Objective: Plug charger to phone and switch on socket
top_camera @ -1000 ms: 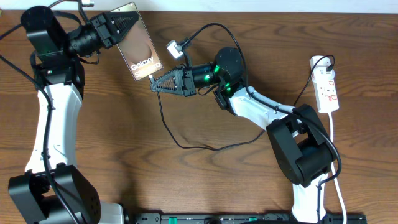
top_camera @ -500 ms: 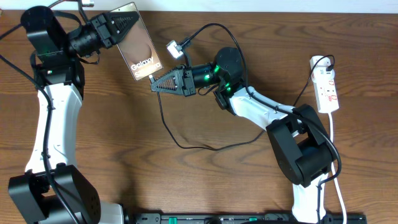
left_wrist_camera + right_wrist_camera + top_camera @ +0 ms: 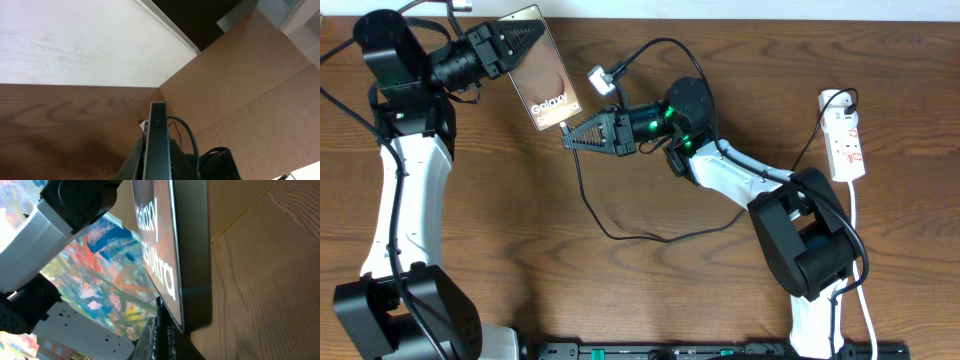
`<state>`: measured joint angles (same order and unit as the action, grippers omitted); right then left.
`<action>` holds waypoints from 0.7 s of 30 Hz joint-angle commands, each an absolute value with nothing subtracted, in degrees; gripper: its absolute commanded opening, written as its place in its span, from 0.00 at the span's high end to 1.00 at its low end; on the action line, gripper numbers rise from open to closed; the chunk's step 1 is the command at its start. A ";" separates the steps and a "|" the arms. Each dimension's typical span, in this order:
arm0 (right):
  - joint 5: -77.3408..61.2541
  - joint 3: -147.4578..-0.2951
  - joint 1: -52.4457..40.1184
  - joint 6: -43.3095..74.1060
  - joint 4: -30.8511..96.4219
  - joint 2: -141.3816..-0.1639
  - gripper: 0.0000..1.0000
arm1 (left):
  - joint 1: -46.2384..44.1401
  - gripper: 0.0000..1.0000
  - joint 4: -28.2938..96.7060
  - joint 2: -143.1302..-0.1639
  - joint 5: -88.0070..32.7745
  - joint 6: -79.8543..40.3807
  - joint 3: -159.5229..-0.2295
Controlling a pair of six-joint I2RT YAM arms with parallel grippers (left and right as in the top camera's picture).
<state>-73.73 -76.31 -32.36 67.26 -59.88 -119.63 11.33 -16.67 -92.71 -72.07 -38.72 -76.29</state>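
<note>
Wood-grain table [image 3: 470, 250] under both arms. Barely any shift vs 1 s ago: at most a hair of creep at right gripper [image 3: 570, 138], parked just beside near edge of phone [image 3: 548, 80]. Looks clenched on plug end of charger [image 3: 583, 195], slack looping toward near side. Phone grasped by far edge in left gripper [image 3: 525, 38], held tilted at far left. Can't confirm plug seated from right wrist cam. Prob. fine alignment or stall; insertion unconfirmed. Socket [image 3: 846, 135] at far right, well apart, untouched; switch pending.

The phone [image 3: 548, 85] left of the socket [image 3: 846, 138]
</note>
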 commanded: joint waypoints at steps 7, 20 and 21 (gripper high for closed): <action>-64.14 -77.69 -31.20 68.77 -61.67 -119.26 0.99 | 10.13 0.93 -15.99 -92.49 -79.13 -37.91 -76.29; -62.85 -77.69 -31.20 72.07 -63.29 -119.26 0.99 | 10.13 0.93 -16.01 -92.49 -80.40 -36.60 -76.29; -62.50 -77.69 -31.20 72.66 -63.29 -119.26 0.99 | 10.13 0.93 -16.01 -92.49 -80.40 -36.60 -76.29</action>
<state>-73.60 -76.09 -32.36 71.26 -62.04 -119.63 11.33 -16.73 -92.71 -73.34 -38.46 -76.31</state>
